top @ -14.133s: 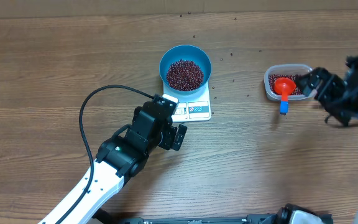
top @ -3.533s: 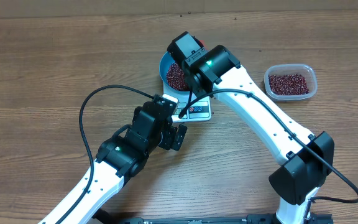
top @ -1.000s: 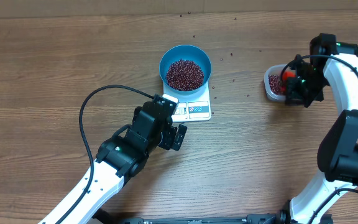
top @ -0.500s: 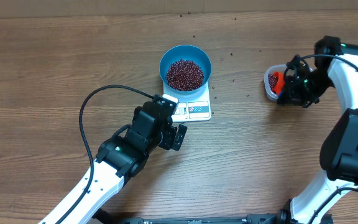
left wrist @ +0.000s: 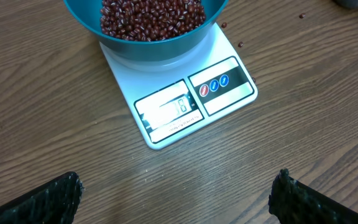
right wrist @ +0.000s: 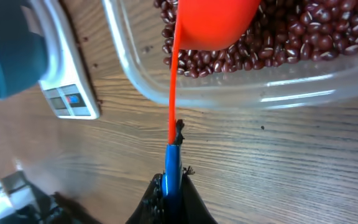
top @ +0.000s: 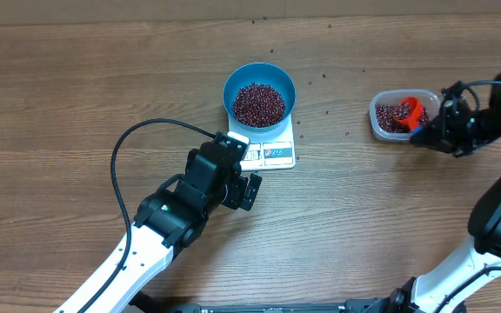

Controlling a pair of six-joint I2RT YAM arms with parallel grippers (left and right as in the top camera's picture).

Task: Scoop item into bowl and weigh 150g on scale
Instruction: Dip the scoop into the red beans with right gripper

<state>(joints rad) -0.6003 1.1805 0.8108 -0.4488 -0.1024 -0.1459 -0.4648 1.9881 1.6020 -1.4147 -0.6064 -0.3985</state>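
Observation:
The blue bowl (top: 259, 76) stands on the white scale (top: 278, 155) and holds a heap of dark red beans (top: 259, 103). My left gripper (top: 239, 188) hovers open just in front of the scale (left wrist: 191, 102), its fingertips (left wrist: 48, 202) wide apart over bare wood. At the right, my right gripper (top: 430, 132) is shut on the blue handle (right wrist: 171, 171) of a red scoop (right wrist: 213, 22). The scoop is turned on edge over the beans (right wrist: 291, 31) in the clear container (right wrist: 241, 87). Whether the scoop holds beans is hidden.
A few stray beans (top: 324, 76) lie on the wood between the bowl and the clear container (top: 377, 129). The left arm's black cable (top: 124, 148) loops over the table left of the scale. The table's back edge runs along the top.
My right arm has swung to the right, from the bowl back to the clear container. The scoop has shifted with it over the container's beans. The left arm is still.

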